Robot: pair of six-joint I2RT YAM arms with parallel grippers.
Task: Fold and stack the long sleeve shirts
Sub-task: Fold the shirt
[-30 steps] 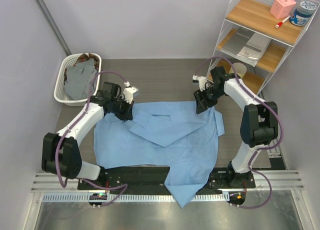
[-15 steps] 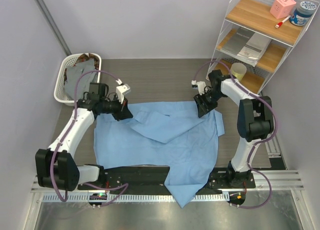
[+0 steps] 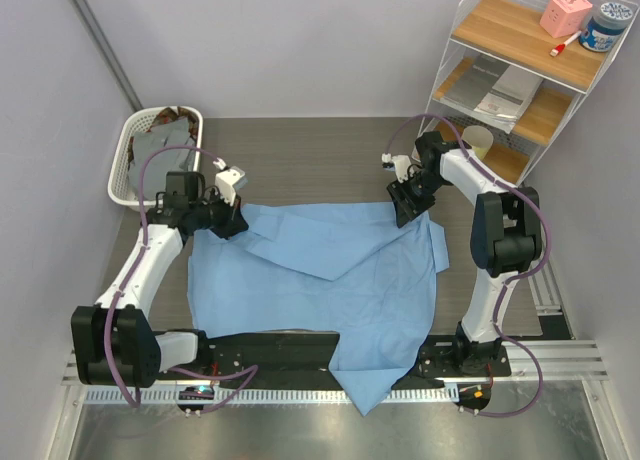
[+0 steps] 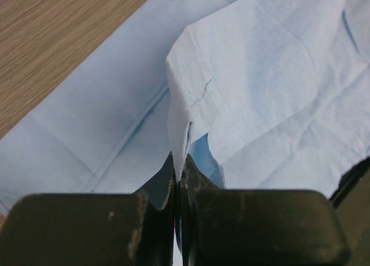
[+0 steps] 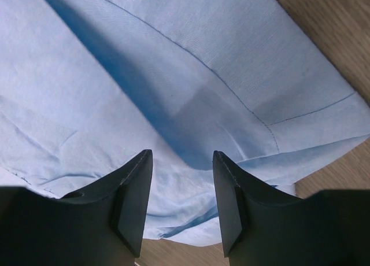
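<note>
Probably robotics lab: plain booth walls point(image 3: 300, 40), rail-bolted arms point(image 3: 150, 265), wire shelf point(image 3: 500, 25).

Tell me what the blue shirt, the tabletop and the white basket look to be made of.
Light blue shirt: thin woven cloth, matte; fine weave, stitched seams. Tabletop: wood or wood-look laminate; streaked brown grain. White basket: likely plastic; perforated walls.

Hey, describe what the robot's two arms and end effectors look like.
The left arm and right arm have white links and black joints, with purple cables looped along them. The left end effector and right end effector each have two dark, wedge-shaped fingers; the left one's look scuffed.
</note>
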